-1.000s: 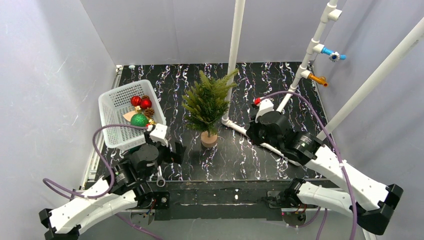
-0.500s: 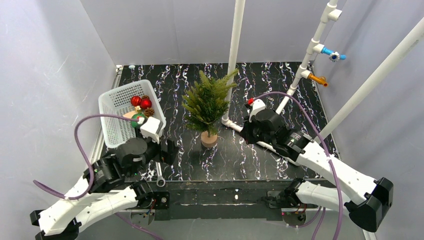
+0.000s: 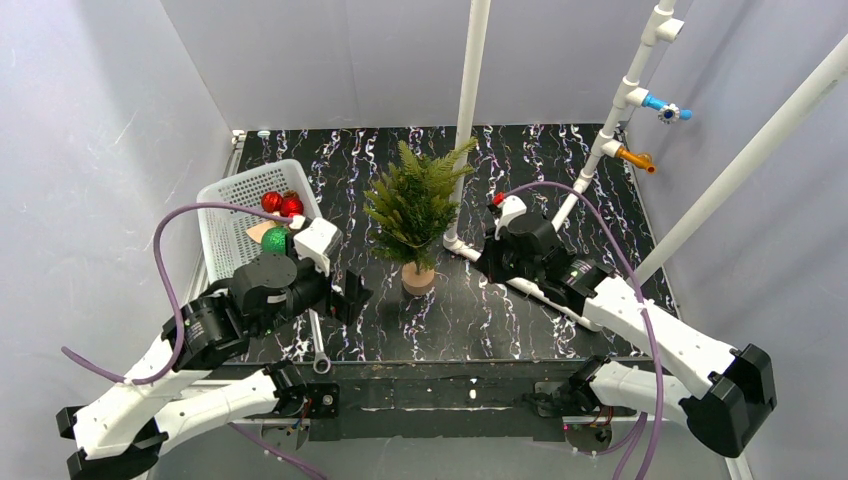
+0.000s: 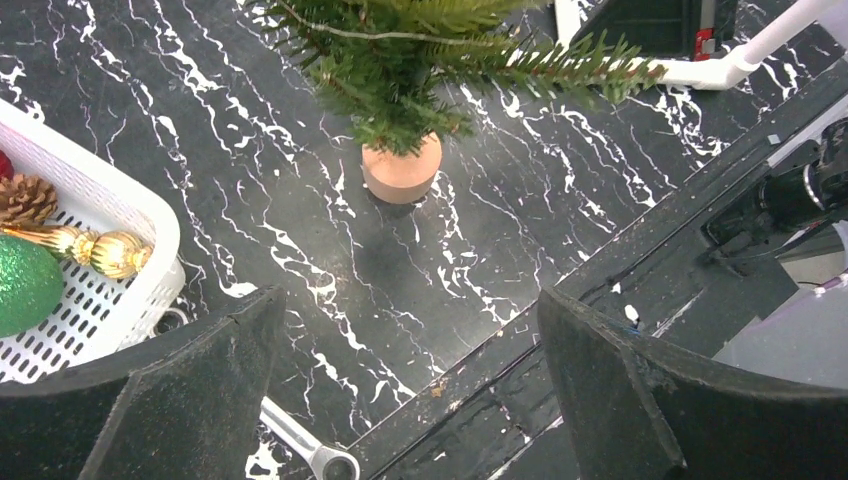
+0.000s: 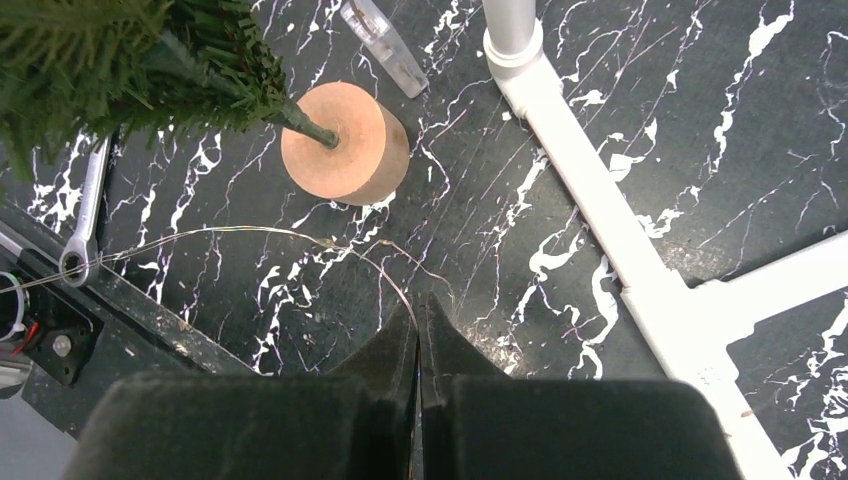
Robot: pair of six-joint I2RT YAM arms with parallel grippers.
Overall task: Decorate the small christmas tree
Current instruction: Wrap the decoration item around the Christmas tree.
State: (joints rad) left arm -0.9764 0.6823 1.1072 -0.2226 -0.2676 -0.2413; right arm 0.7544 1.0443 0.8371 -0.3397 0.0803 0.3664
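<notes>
Nearest the arms' bases, a wrench (image 3: 318, 350) lay by the table's (image 3: 540, 150) front edge. Just beyond it the left gripper (image 4: 410, 300) hung over bare marble, jaws spread wide and holding nothing, beside the white basket (image 4: 150, 215). In the basket were a green bauble (image 4: 20, 285), a gold ornament (image 4: 115, 253), a pine cone (image 4: 25, 198) and red baubles (image 3: 282, 203). The small christmas tree (image 3: 415, 205) stood upright mid-table on its wooden base (image 5: 340, 140), between the two grippers. To its right, the right gripper (image 5: 418, 315) was pressed closed, a thin wire (image 5: 250, 231) running into its tips, near the white pipe frame (image 5: 600, 210)
</notes>
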